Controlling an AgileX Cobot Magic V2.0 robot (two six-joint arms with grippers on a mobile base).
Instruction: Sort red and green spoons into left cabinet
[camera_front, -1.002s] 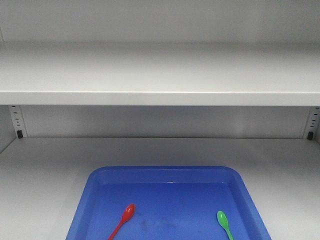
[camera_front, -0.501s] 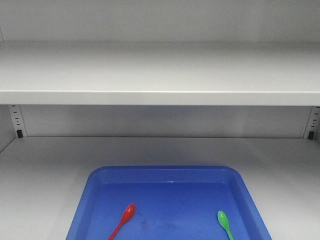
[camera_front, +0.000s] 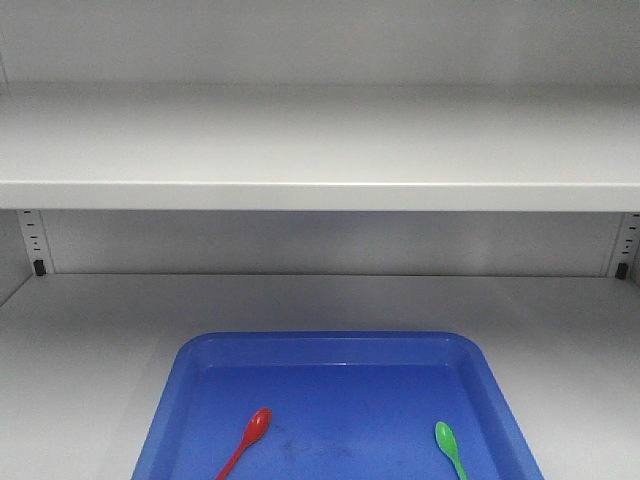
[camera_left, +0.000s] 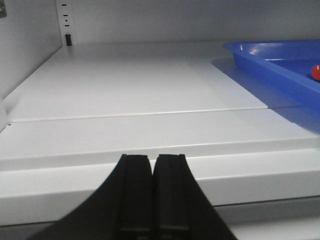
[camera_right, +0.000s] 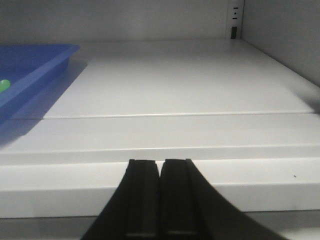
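Note:
A red spoon lies in the left half of a blue tray, a green spoon in its right half; both handles run off the bottom of the front view. The tray rests on the lower shelf board of the pale grey cabinet. In the left wrist view my left gripper is shut and empty, low at the shelf's front edge, left of the tray; a bit of the red spoon shows. My right gripper is shut and empty, right of the tray; the green spoon peeks over the rim.
An upper shelf board spans the cabinet above the tray. Slotted rails with black clips stand at the back left and back right. Side walls close the shelf left and right.

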